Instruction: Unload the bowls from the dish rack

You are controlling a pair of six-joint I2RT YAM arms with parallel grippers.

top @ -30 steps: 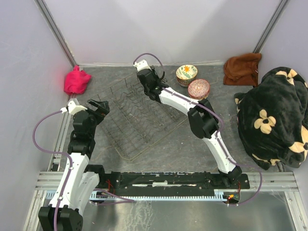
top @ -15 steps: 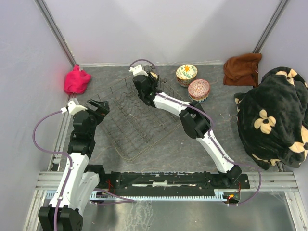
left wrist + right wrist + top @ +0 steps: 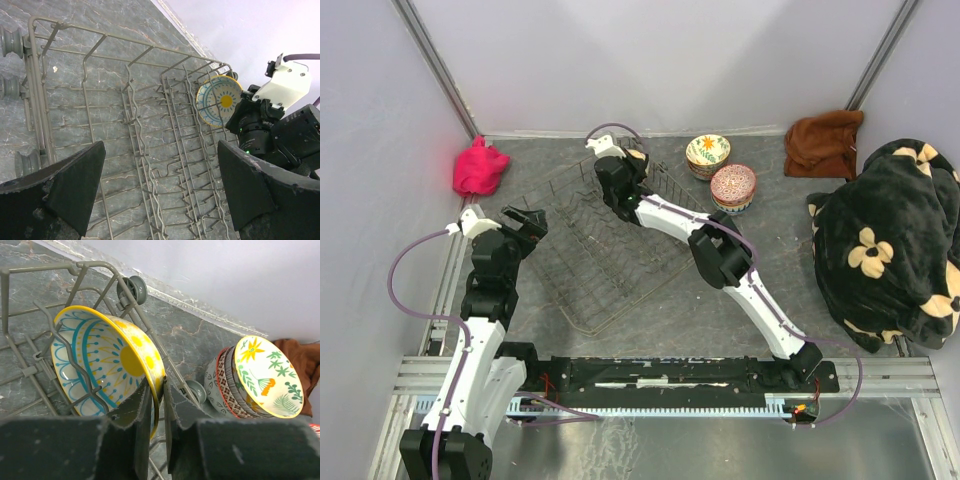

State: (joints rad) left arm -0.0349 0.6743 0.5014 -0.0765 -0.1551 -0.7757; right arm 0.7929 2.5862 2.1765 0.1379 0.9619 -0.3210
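One yellow bowl (image 3: pixel 107 360) with blue and yellow lines inside stands on edge among the tines at the far corner of the dish rack (image 3: pixel 590 270). My right gripper (image 3: pixel 159 385) is shut on its rim, one finger inside and one outside. In the left wrist view the same bowl (image 3: pixel 217 100) shows at the rack's (image 3: pixel 150 150) far end beside the right wrist. My left gripper (image 3: pixel 162 160) hangs open over the rack's empty near rows, holding nothing. Two stacks of unloaded bowls (image 3: pixel 708 153) (image 3: pixel 733 186) sit on the table right of the rack.
A pink cloth (image 3: pixel 480 167) lies at the back left. A brown cloth (image 3: pixel 825 142) and a black flowered blanket (image 3: pixel 890 240) fill the right side. The nearer bowl stack (image 3: pixel 265 375) stands just right of the rack's corner.
My right arm has shifted slightly at the rack's far corner and its jaws have narrowed onto the yellow bowl's rim. The left arm has not moved.
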